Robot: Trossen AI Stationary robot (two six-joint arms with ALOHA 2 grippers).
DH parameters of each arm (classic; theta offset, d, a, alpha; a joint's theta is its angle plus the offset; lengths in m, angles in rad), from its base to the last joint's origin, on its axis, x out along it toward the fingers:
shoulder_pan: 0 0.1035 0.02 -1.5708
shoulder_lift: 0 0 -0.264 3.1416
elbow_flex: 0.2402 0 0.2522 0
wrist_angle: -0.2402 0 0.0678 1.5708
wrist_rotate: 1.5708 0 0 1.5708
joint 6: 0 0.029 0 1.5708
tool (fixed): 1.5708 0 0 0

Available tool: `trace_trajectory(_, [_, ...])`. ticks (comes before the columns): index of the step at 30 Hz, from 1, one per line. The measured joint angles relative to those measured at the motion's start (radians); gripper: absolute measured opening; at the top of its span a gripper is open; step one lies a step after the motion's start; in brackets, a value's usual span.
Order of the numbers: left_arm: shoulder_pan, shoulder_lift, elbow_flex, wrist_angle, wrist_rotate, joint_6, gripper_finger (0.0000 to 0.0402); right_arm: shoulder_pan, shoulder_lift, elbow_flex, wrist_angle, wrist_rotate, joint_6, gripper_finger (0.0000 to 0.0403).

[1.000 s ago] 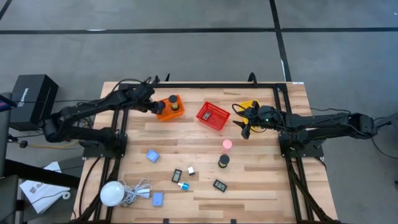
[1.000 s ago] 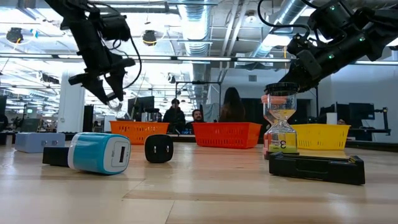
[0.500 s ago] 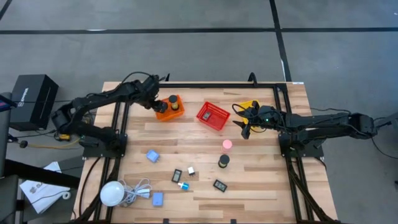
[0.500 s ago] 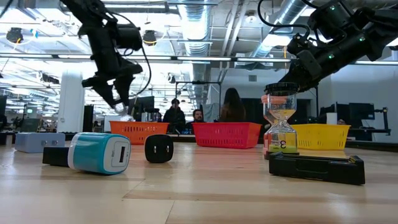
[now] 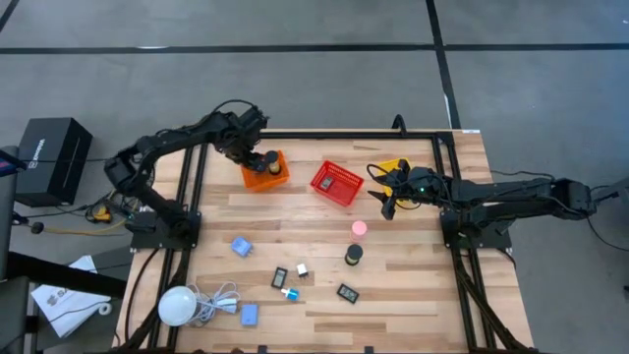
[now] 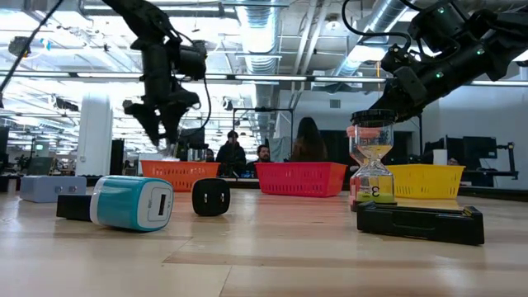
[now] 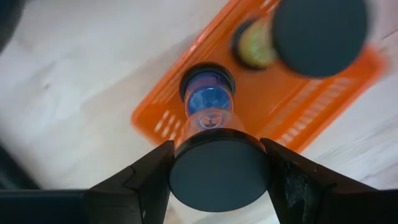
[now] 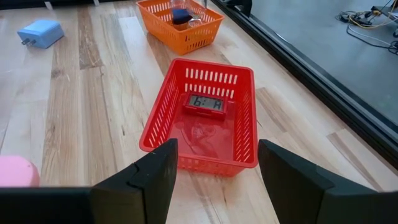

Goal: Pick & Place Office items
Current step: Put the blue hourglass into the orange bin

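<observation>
In the left wrist view we see the left gripper (image 7: pixel 217 168) clamped on a blue sand timer (image 7: pixel 208 121) over the orange basket (image 7: pixel 163 118). The right gripper (image 5: pixel 385 204) hovers, fingers apart and empty, beside the red basket (image 8: pixel 163 118), where a small clock (image 8: pixel 205 104) lies.

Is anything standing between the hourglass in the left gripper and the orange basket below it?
Nothing visible blocks it. The left gripper holds the blue hourglass directly over the orange basket; another hourglass already sits toward one end, leaving room beside it.
</observation>
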Motion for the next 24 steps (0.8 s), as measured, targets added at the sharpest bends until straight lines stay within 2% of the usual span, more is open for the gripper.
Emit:
trace_trajectory(4, [0.018,0.032,0.007,-0.067,0.0,0.001,0.0214,0.0,0.0,0.0,0.0,0.0,0.0,0.0214])
trace_trajectory(11, [0.015,0.037,0.007,-0.059,-0.009,0.023,0.0216,0.0,0.0,0.0,-0.001,0.0,0.0,0.0214])
trace_trajectory(24, [0.015,0.037,0.007,-0.043,-0.036,0.079,0.0248,0.0,0.0,0.0,-0.012,0.0,0.005,0.0214])
